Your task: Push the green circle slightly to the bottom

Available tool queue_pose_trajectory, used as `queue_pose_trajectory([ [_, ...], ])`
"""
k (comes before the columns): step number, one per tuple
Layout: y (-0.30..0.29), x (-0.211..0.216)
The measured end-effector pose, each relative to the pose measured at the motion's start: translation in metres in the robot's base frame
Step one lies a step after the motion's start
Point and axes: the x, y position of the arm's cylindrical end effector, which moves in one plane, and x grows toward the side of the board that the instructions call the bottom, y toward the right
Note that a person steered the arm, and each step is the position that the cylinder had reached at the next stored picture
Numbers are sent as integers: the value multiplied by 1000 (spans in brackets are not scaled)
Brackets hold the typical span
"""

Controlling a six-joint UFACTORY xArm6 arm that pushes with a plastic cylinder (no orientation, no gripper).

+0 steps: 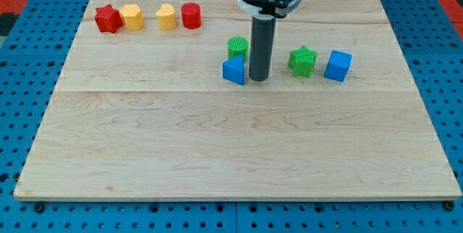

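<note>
Here your tip (259, 79) rests on the wooden board (217, 146), just right of the blue triangle (234, 70) and below-right of the green circle (237, 47), which sits near the board's centre top. You have a bare rod, no jaws to open or close. The green star (302, 61) and blue cube (337, 66) lie rightward; red star (108, 19), yellow blocks (132, 17), red cylinder (191, 15) upper left.

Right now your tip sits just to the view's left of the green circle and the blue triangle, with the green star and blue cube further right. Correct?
Not quite. In the camera view my tip sits just to the view's right of the green circle and the blue triangle, not their left. The green star and blue cube are indeed further right.
</note>
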Motion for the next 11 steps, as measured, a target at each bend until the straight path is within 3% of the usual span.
queue_pose_trajectory([
  [1, -53, -21],
  [2, -68, -11],
  [3, -84, 26],
  [4, -51, 24],
  [7, -48, -86],
  [8, -16, -83],
  [9, -32, -60],
  [11, -13, -60],
])
